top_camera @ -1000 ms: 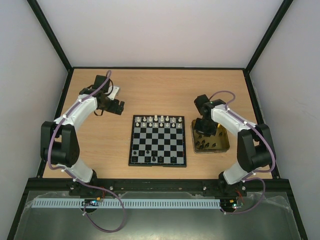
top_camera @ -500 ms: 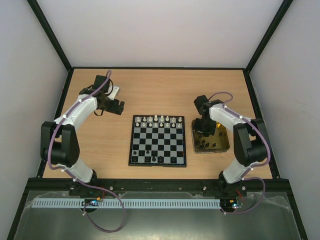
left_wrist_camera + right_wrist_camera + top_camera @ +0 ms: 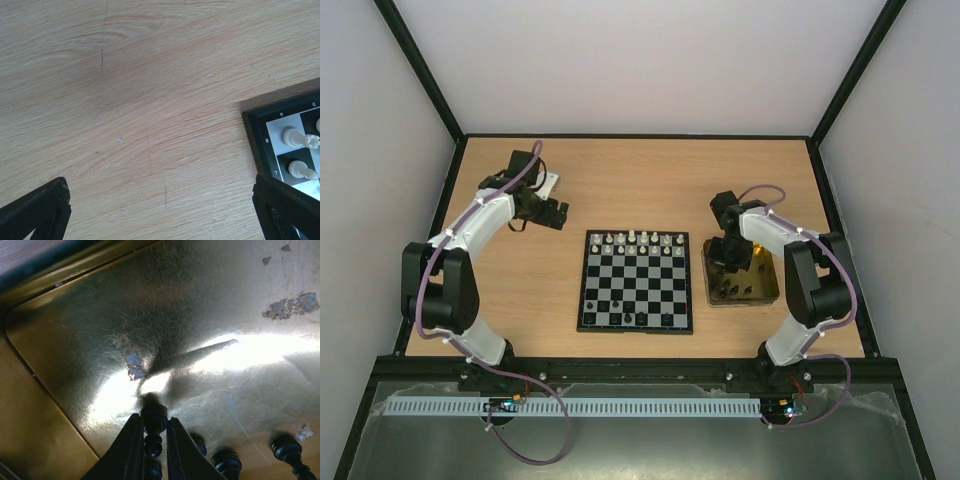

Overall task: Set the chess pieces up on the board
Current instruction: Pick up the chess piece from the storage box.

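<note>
The board (image 3: 584,300) lies mid-table with white chess pieces (image 3: 635,240) on its two far rows and a few black ones (image 3: 638,320) on the near row. My right gripper (image 3: 152,426) is down in the gold tray (image 3: 200,315), shut on a black chess piece (image 3: 154,416) that stands between its fingers. More black pieces (image 3: 227,460) stand just behind it. In the top view this gripper (image 3: 729,260) is at the tray's far left. My left gripper (image 3: 160,195) hangs open over bare wood, left of the board's corner (image 3: 257,125), where two white pieces (image 3: 295,136) show.
The gold tray (image 3: 770,292) sits right of the board and holds several black pieces (image 3: 735,288). My left gripper (image 3: 558,213) is off the board's far left corner. A black frame edges the table.
The right arm's elbow has swung inward and its wrist has settled a little lower over the tray. The left arm has not moved.
</note>
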